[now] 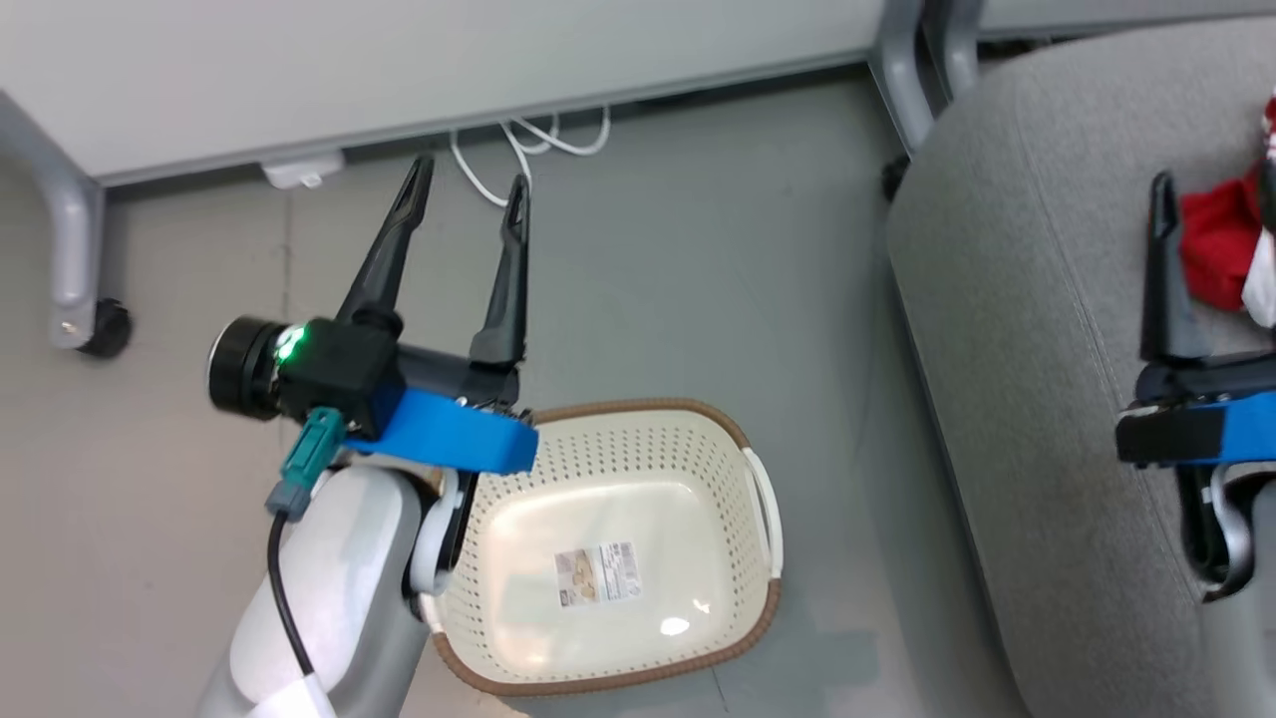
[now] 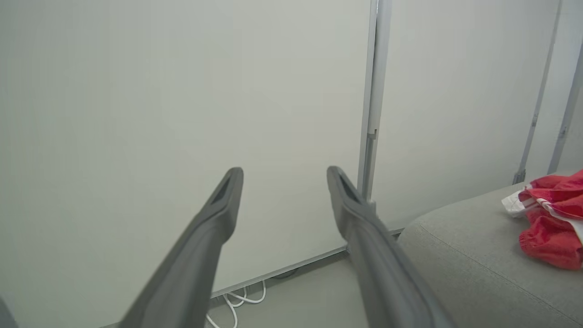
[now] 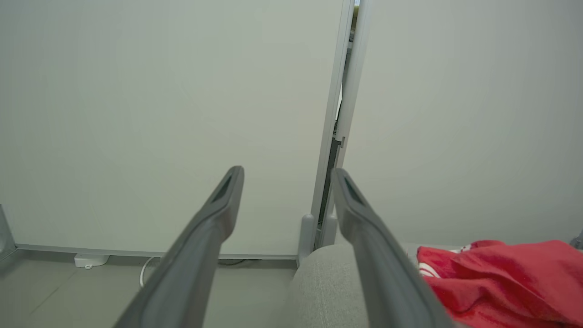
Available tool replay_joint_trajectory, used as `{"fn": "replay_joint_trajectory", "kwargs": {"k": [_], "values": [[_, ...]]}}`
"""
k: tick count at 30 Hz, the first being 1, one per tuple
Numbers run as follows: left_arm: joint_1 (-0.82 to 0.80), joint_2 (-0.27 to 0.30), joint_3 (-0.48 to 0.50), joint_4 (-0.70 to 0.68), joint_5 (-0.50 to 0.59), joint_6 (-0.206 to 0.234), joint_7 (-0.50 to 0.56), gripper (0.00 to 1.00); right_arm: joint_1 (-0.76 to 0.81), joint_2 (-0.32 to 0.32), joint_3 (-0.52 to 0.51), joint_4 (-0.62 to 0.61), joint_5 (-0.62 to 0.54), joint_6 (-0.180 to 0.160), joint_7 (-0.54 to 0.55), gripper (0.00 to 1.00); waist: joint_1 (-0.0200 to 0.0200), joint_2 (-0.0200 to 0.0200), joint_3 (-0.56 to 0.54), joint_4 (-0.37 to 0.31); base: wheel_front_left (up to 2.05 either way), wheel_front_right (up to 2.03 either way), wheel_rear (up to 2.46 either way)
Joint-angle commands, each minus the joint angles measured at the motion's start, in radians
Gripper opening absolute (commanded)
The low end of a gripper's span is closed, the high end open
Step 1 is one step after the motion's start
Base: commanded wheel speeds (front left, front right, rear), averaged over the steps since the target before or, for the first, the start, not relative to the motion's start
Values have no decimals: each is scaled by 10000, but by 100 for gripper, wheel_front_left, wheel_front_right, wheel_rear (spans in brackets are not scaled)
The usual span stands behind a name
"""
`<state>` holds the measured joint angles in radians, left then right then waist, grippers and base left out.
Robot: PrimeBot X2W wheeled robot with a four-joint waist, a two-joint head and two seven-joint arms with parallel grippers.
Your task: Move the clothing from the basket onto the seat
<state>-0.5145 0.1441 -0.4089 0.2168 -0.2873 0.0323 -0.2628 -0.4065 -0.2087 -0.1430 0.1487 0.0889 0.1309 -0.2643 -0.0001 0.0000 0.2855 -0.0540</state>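
Note:
The cream basket [image 1: 608, 588] with its brown rim stands on the floor, nothing inside but its barcode sticker. Red clothing [image 1: 1221, 249] with white trim lies on the grey seat [image 1: 1037, 329] at the right; I also see the clothing [image 2: 553, 218] in the left wrist view and the clothing [image 3: 505, 278] in the right wrist view. My left gripper [image 1: 469, 189] hangs open above the floor beyond the basket's far left rim, holding nothing. My right gripper [image 3: 284, 175] is open over the seat, its left finger [image 1: 1161, 269] just left of the clothing.
A pale partition wall [image 1: 399, 70] runs along the back, with grey legs and a caster [image 1: 105, 329] at the left. White cables [image 1: 528, 145] and a white box [image 1: 299, 172] lie at its foot. Grey floor [image 1: 718, 249] separates basket and seat.

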Motion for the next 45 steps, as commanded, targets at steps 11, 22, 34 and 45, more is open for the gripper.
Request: {"fn": "replay_joint_trajectory", "kwargs": {"k": [11, 22, 34, 45], "values": [[2073, -649, 2050, -82, 872, -637, -26, 100, 1165, 535, 735, 470, 147, -1, -1, 100, 1, 0, -1730, 1120, 0, 0, 0], [3298, -918, 3002, -169, 1152, -980, -26, 100, 2381, 1035, 606, 627, 121, -1, -1, 100, 1, 0, -2430, 1319, 0, 0, 0], [4029, -937, 3108, -380, 1099, -1037, -27, 100, 3100, 1312, 234, 641, 183, -1, -1, 100, 1, 0, -2625, 1443, 0, 0, 0], [4373, -937, 3091, -105, 1053, -1103, -27, 100, 3489, 1477, 17, 849, 217, -1, 0, 100, 1, 0, -2664, 1586, 0, 0, 0]]}}
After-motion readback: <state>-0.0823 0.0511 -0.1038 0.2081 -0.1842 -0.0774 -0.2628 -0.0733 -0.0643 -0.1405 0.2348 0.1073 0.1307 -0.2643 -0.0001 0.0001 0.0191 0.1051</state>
